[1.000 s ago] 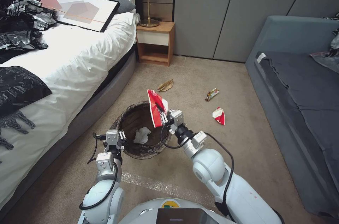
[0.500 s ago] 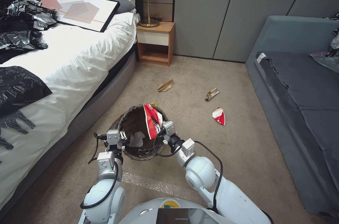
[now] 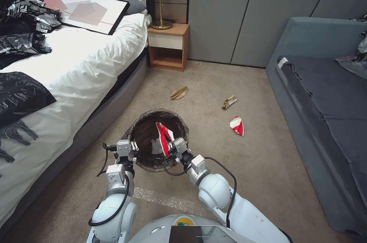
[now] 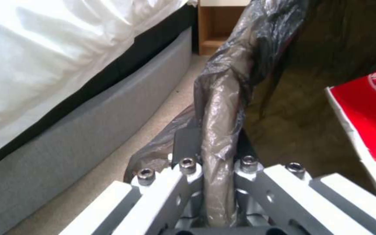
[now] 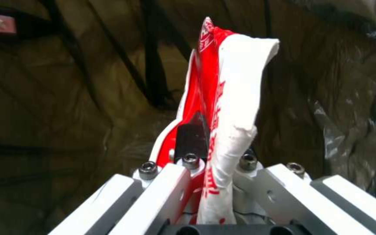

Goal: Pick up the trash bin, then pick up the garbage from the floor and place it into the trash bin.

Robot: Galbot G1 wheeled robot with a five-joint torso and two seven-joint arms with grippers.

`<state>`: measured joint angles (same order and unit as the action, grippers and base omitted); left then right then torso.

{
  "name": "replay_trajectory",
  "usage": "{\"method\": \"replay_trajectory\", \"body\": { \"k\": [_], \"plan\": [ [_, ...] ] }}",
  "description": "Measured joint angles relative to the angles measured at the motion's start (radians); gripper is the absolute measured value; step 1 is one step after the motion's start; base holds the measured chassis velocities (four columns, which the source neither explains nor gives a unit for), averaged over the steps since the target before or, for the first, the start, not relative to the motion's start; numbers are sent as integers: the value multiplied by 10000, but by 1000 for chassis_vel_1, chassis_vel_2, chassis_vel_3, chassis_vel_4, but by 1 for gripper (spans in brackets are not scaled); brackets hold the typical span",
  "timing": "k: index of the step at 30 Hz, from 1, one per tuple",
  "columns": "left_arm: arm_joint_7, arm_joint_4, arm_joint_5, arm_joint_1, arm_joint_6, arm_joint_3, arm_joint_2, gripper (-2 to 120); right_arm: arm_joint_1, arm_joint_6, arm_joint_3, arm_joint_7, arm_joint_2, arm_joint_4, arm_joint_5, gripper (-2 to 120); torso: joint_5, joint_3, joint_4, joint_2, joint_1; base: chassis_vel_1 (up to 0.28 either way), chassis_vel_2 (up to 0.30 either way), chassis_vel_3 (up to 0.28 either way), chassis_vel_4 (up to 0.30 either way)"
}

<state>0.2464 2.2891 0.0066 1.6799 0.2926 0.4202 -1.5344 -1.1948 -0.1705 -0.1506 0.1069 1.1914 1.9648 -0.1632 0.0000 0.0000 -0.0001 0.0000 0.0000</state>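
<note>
Crumpled red-white packet (image 3: pixel 164 137) pinched in right end effector (image 3: pixel 171 149) inside bag-lined trash bin (image 3: pixel 142 134), left end effector (image 3: pixel 132 147) clamped on its rim

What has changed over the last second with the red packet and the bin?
The right gripper drew back and down, carrying the crumpled red-white packet from above the rim into the bag-lined trash bin. It stays clamped. The left gripper keeps gripping the rim.

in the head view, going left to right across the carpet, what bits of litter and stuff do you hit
trash bin, its rim held by the left tool → red-white packet gripped by the right tool inside the bin → brown paper bag → yellow snack wrapper → second red-white packet
</note>
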Motion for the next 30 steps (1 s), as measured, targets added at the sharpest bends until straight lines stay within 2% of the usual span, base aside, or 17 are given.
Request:
{"method": "replay_trajectory", "body": {
  "k": [12, 15, 16, 19, 21, 23, 24, 26, 27, 29, 30],
  "plan": [
    [13, 6, 3, 3, 38, -44, -12, 0, 130, -152, 7, -68, 126, -112, 402, 0, 1, 0, 1, 0, 0, 0, 0, 0, 0],
    [14, 6, 46, 11, 38, -99, -30, 0, 359, -637, 101, -232, 118, -238, 1513, 14, 1, 0, 2, 0, 0, 0, 0, 0, 0],
    [14, 6, 46, 11, 38, -99, -30, 0, 359, -637, 101, -232, 118, -238, 1513, 14, 1, 0, 2, 0, 0, 0, 0, 0, 0],
    [14, -1, 110, 21, 38, -165, -55, 0, 520, -1264, 44, -239, 74, -106, 1921, 28, 1, 0, 2, 0, 0, 0, 0, 0, 0],
    [14, -6, 122, 20, 38, -181, -61, 0, 558, -1356, 25, -250, 68, -81, 2009, 30, 1, 0, 1, 0, 0, 0, 0, 0, 0],
    [14, -18, 145, 15, 38, -206, -74, 0, 602, -1530, 7, -271, 52, -43, 2115, 41, 0, 0, 2, 0, 0, 0, 0, 0, 0],
    [14, -18, 145, 15, 38, -206, -74, 0, 602, -1530, 7, -271, 52, -43, 2115, 41, 0, 0, 2, 0, 0, 0, 0, 0, 0],
    [13, -31, 153, 7, 38, -207, -73, 0, 603, -1599, 6, -294, 10, -2, 2133, 52, 1, 0, 0, 0, 0, 0, 0, 0, 0],
    [13, -31, 153, 7, 38, -207, -73, 0, 603, -1599, 6, -294, 10, -2, 2133, 52, 1, 0, 0, 0, 0, 0, 0, 0, 0],
    [11, -48, 154, -11, 38, -205, -69, 0, 575, -1605, 9, -309, -12, 29, 2133, 63, 1, 0, 1, 0, 0, 0, 0, 0, 0],
    [11, -48, 154, -11, 38, -205, -69, 0, 575, -1605, 9, -309, -12, 29, 2133, 63, 1, 0, 1, 0, 0, 0, 0, 0, 0]
  ]
}}
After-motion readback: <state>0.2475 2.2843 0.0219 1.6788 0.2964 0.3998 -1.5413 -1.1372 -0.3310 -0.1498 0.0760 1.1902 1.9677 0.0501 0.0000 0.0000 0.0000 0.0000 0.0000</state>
